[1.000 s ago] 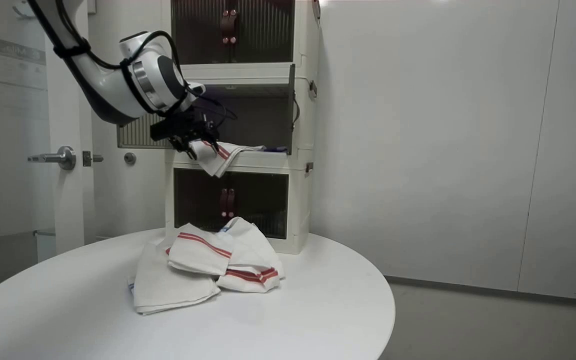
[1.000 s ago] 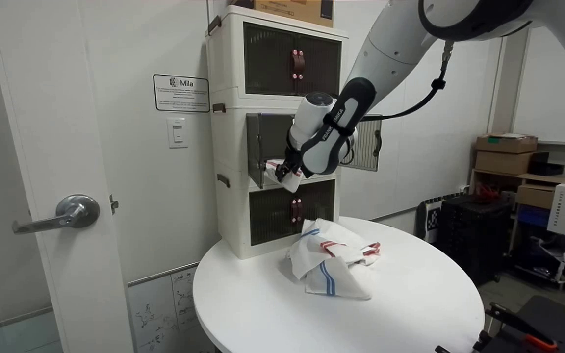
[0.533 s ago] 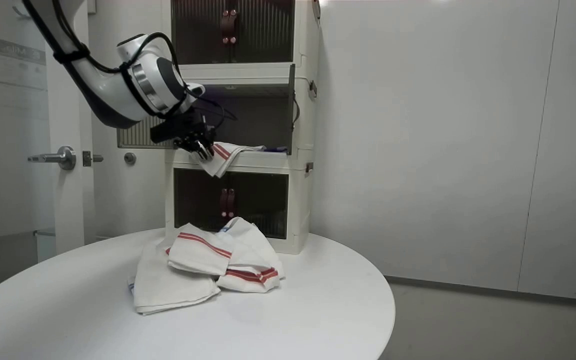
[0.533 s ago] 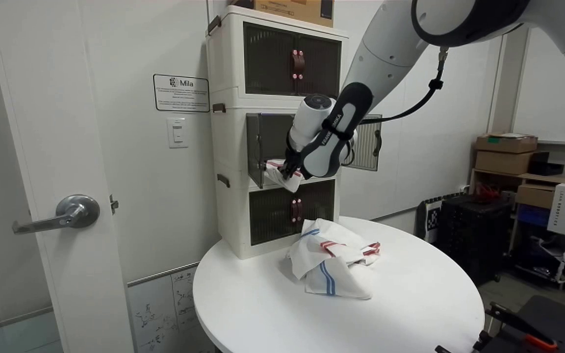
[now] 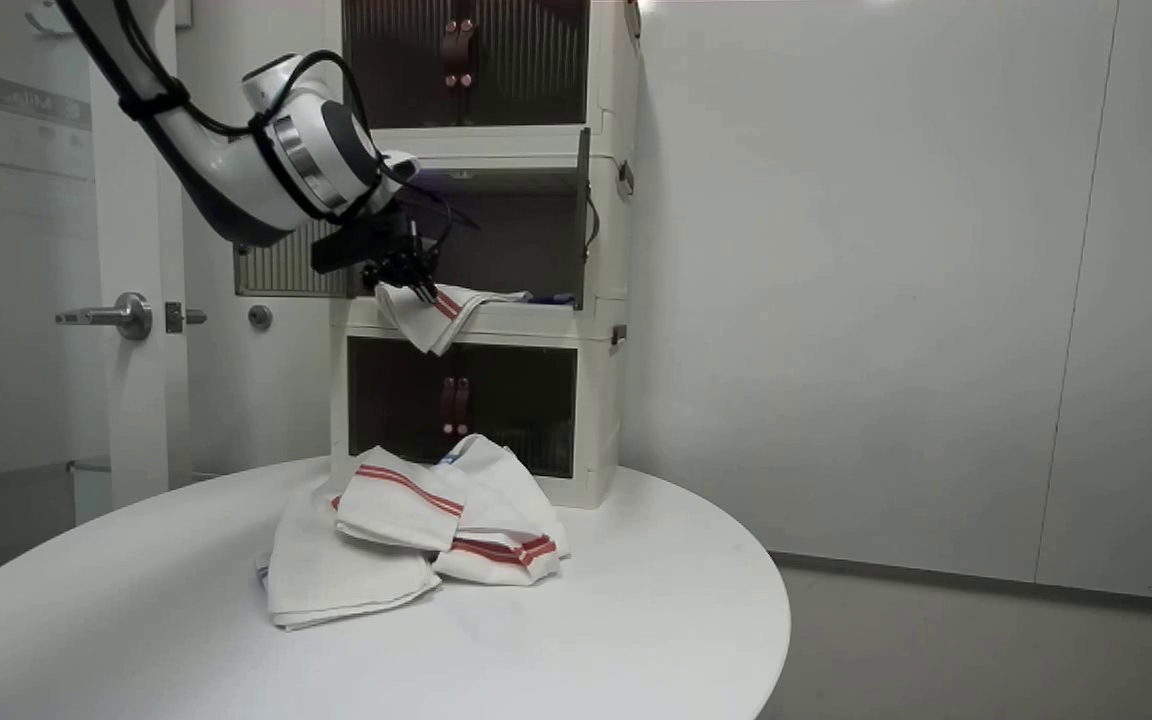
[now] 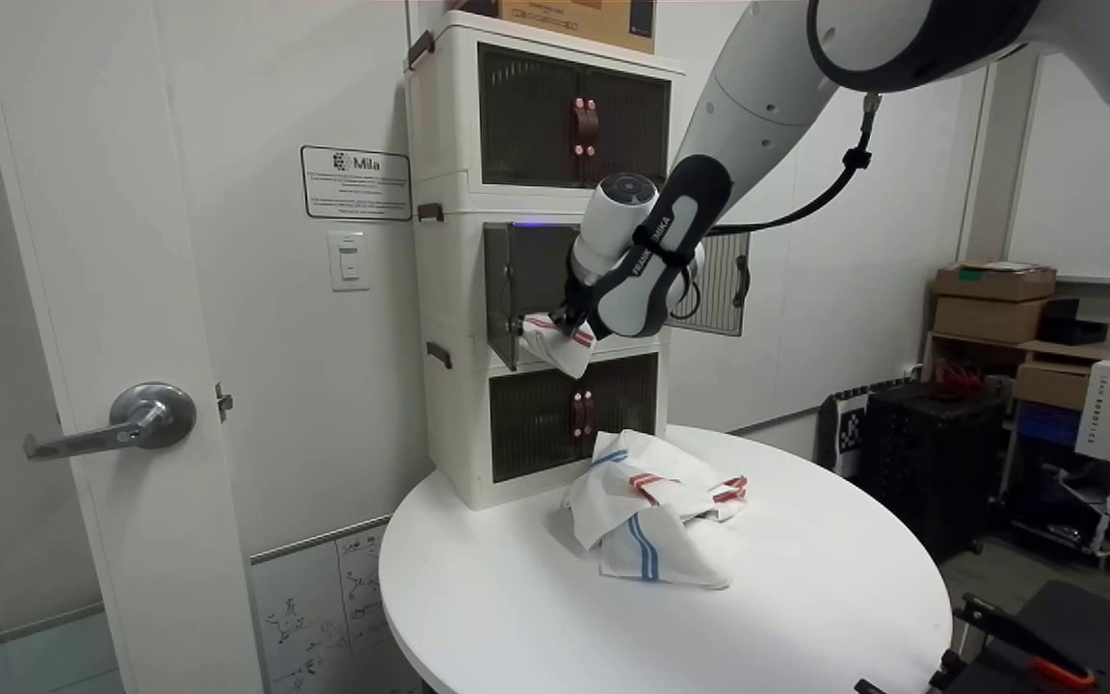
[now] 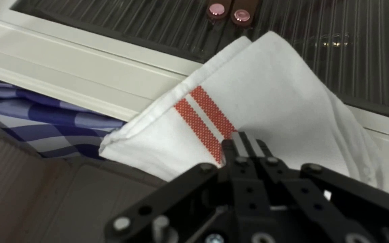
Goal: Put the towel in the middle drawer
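Observation:
A white towel [image 5: 421,325] with red stripes lies over the front sill of the middle drawer [image 5: 511,240], a cabinet compartment whose two doors stand wide. Part of this towel [image 7: 275,91] hangs down outside, over the lower doors; the rest lies inside. My gripper [image 7: 248,143] is shut just over the cloth beside the red stripes, and no fabric shows between its fingers. Whether the tips touch the towel I cannot tell. In both exterior views the gripper [image 5: 426,292] is at the compartment's front edge, tilted downward.
Inside the compartment lies a blue-and-white checked cloth [image 7: 62,131]. The opened doors [image 5: 584,220] flank the gripper. Below, more white towels with red and blue stripes [image 6: 656,511] lie heaped on the round table [image 6: 516,598]. Closed compartments are above and below.
The fingers, spread apart a second ago, have come together. My gripper dipped slightly, then rose and moved a little toward the compartment. The towel shows no clear movement.

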{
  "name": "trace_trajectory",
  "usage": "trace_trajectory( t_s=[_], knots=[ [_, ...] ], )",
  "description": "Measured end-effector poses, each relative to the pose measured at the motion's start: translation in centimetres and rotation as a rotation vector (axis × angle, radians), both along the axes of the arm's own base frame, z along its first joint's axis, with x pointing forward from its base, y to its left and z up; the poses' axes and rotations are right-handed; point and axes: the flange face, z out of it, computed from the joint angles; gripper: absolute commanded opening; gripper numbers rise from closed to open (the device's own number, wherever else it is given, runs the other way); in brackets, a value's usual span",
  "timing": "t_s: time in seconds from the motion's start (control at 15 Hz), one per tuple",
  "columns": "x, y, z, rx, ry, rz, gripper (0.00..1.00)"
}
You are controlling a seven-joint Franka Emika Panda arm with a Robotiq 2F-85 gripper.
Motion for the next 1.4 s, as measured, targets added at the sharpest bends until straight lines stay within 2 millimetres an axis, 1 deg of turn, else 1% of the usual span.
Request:
trace_trajectory(
  t_s=[0.07, 0.27, 0.33, 0.6, 0.67, 0.73, 0.8, 1.07, 1.4],
  knots=[
    [0.1, -0.1, 0.3, 0.008, -0.006, -0.007, 0.25],
    [0.1, 0.3, 0.5, 0.033, -0.006, -0.002, 0.46],
    [0.0, 0.7, 0.5, 0.047, 0.001, 0.011, 0.55],
    [-0.6, 2.7, -0.1, 0.073, 0.073, 0.098, 0.82],
    [-0.7, 3.1, -0.3, 0.068, 0.094, 0.12, 0.91],
    [-0.7, 3.3, -0.5, 0.059, 0.113, 0.138, 0.97],
    [-0.8, 3.4, -0.8, 0.048, 0.131, 0.155, 1.0],
    [-0.8, 3.0, -1.2, 0.002, 0.165, 0.192, 1.0],
    [-0.2, 1.7, -0.3, -0.089, 0.119, 0.205, 1.0]
  ],
)
